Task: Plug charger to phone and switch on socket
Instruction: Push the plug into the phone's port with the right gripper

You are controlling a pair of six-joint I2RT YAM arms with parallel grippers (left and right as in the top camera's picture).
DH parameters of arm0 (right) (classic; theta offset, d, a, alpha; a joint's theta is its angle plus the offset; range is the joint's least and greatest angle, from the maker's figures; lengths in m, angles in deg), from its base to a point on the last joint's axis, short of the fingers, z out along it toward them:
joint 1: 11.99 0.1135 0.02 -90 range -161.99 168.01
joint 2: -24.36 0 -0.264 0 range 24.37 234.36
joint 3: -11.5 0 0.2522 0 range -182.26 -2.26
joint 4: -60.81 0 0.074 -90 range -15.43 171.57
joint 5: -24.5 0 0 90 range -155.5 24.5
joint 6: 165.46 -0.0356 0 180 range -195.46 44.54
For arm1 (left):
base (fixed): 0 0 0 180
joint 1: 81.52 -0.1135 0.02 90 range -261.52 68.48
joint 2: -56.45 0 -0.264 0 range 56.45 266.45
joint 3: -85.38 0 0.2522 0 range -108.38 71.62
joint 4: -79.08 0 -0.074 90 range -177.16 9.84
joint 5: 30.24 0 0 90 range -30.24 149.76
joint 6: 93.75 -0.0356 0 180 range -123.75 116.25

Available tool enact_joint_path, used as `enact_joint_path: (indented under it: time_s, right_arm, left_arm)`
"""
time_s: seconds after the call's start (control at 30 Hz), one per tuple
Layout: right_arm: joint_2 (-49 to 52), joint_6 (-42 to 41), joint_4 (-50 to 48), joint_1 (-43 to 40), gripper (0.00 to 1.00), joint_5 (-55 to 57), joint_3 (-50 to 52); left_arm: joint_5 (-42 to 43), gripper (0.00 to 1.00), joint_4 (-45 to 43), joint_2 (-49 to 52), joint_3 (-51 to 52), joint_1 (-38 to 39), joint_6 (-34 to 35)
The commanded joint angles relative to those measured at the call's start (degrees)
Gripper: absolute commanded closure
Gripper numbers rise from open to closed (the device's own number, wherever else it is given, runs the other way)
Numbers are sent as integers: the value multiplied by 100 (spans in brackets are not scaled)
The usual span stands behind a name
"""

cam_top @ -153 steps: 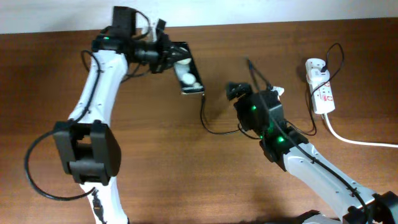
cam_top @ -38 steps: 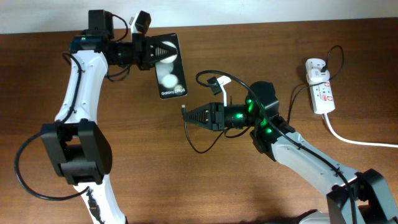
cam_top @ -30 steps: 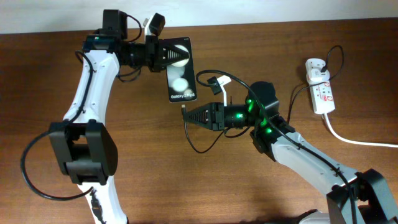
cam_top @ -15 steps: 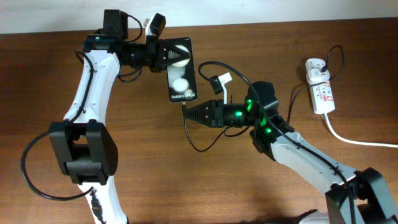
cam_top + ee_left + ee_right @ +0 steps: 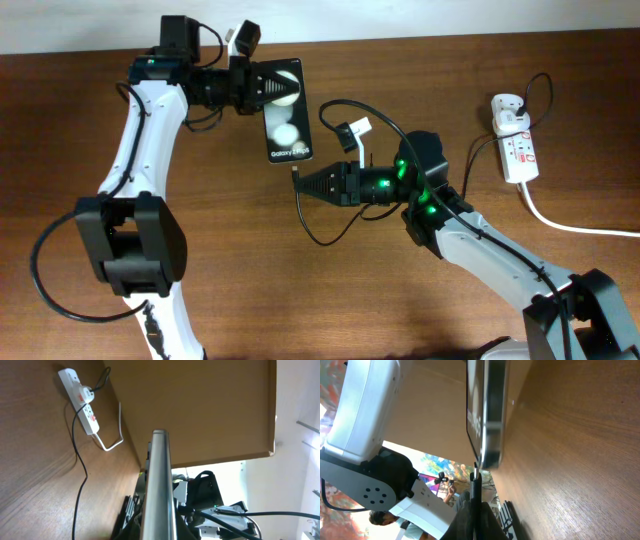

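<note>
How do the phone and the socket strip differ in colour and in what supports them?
The phone is glossy black; the socket strip is white with red markings. The phone is clamped in the left gripper; the socket strip lies on the table, untouched by either arm. Both are flat, elongated rectangles.

- I see a flat glossy black phone (image 5: 290, 135), two round white reflections on its screen.
- I see a white elongated power strip (image 5: 519, 150), red markings.
- thin black cable (image 5: 298, 200).
- brown wood-grain desk (image 5: 250, 280).
</note>
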Motion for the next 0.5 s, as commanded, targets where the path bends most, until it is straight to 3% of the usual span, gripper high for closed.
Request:
enact_joint_path:
  time_s: [0.0,0.47]
  right_arm:
    - [37,-7,-37,-28,96,-9,44]
    - [37,-7,-42,-219,96,79,42]
  left_arm:
    - [249,100,-9,-13,-63,-48,-13]
    - [149,100,-7,-13,-63,168,-120]
